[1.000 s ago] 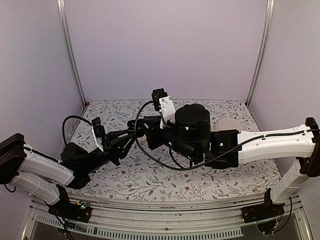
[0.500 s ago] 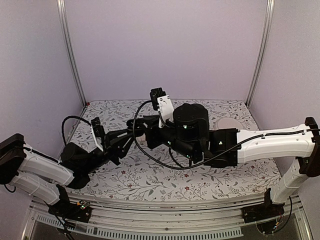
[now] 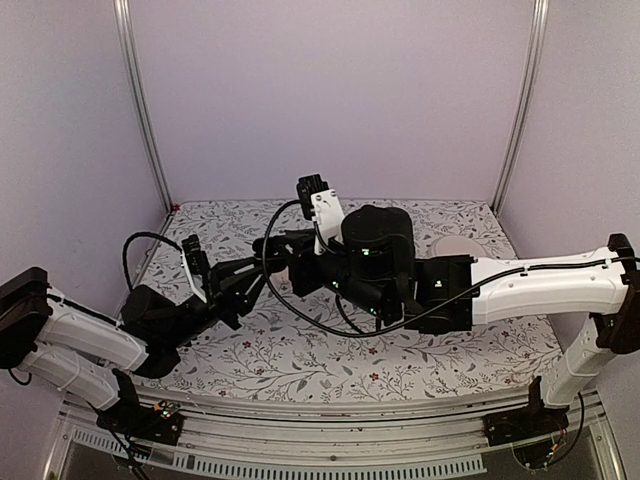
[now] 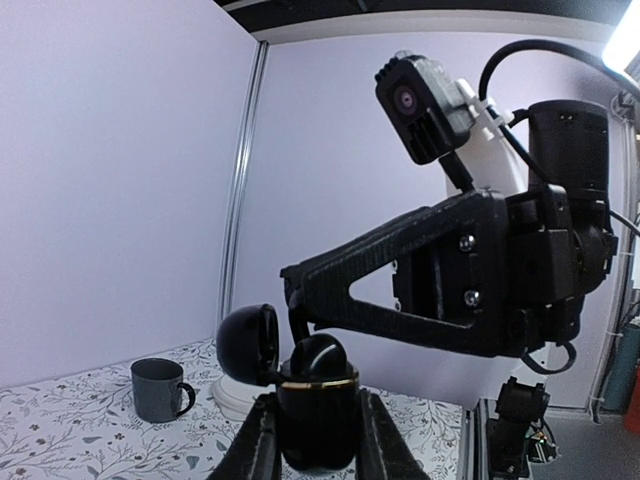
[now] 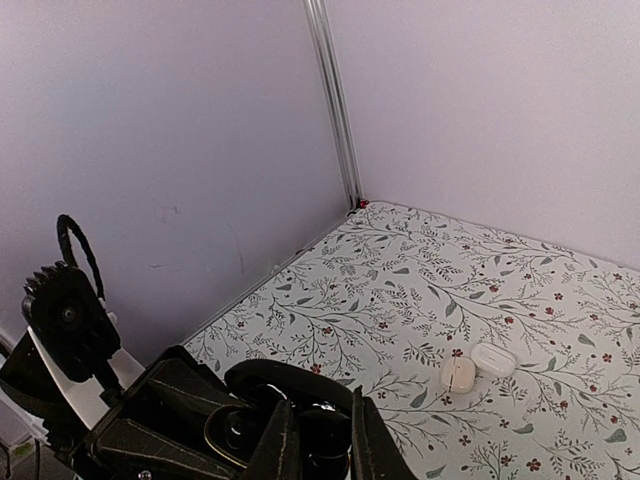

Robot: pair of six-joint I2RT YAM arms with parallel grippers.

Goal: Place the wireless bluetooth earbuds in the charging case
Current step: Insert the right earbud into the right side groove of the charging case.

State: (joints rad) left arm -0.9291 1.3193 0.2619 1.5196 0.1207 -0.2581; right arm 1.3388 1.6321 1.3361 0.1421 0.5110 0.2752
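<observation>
bench (image 3: 300,372) floral | right pincer (image 5: 318,415) reaching down onto left pincer, fingers nearly together, grip cannot be told | left pincer (image 4: 317,402) clamped on upright black charging case (image 4: 317,425), lid (image 4: 248,345) swung open | grey mug (image 4: 160,390) standing well beyond left pincer, leftward | black earbud (image 4: 322,356) in case mouth, at right pincer's tip

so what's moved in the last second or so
The right arm slid a little to the left in the top view, bringing the right gripper closer in over the open charging case. Nothing was visibly grasped or released. The left gripper stayed where it was, clamped on the case.
</observation>
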